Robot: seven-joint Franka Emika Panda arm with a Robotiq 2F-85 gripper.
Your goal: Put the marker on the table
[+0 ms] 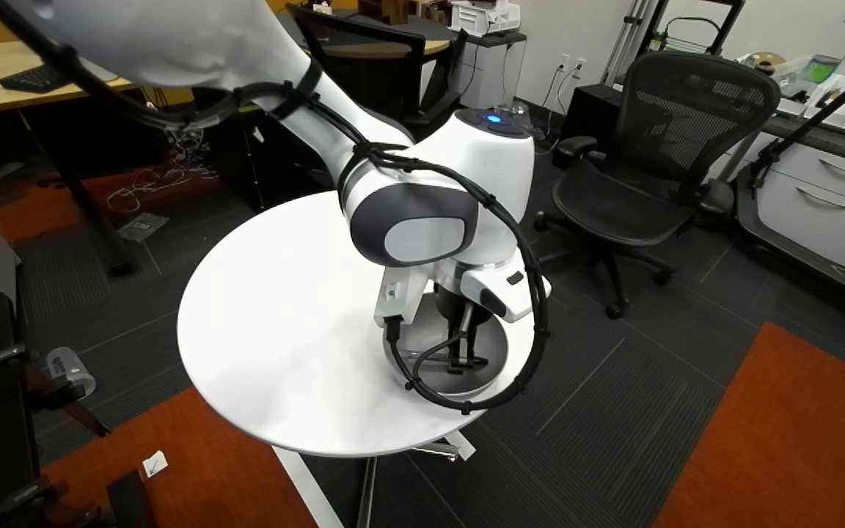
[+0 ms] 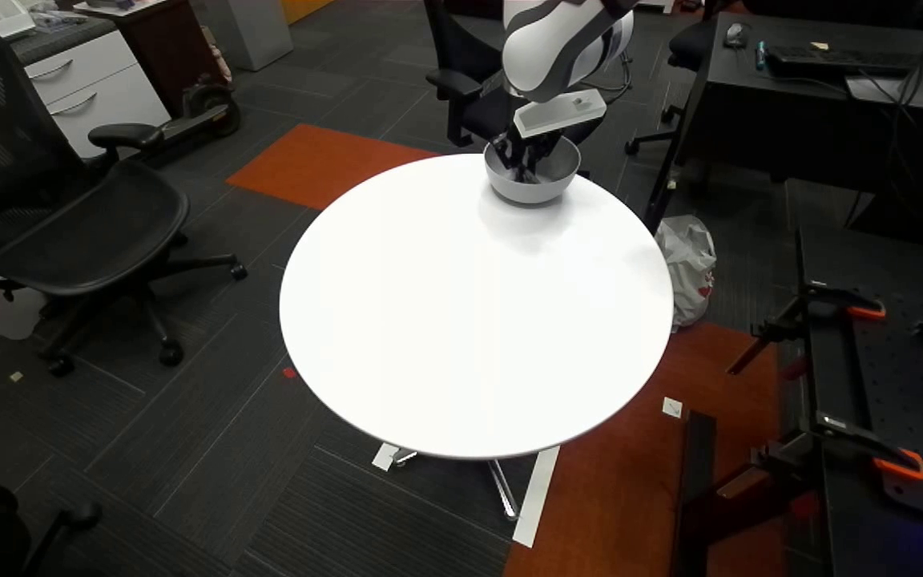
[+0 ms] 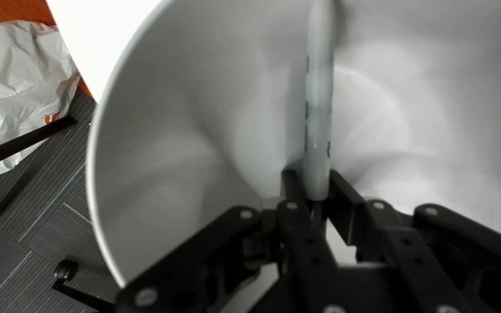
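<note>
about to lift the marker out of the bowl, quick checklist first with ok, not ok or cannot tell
1. Jaws shut on the marker: ok, they hold it from both sides in the wrist view.
2. Marker free of the bowl wall: cannot tell, contact is unclear.
3. Bowl upright on the table: ok in both exterior views.
4. Bowl well in from the table's edge: not ok, it sits close to it.
5. Cable not catching the bowl: cannot tell, its loop passes the rim in an exterior view.
</note>
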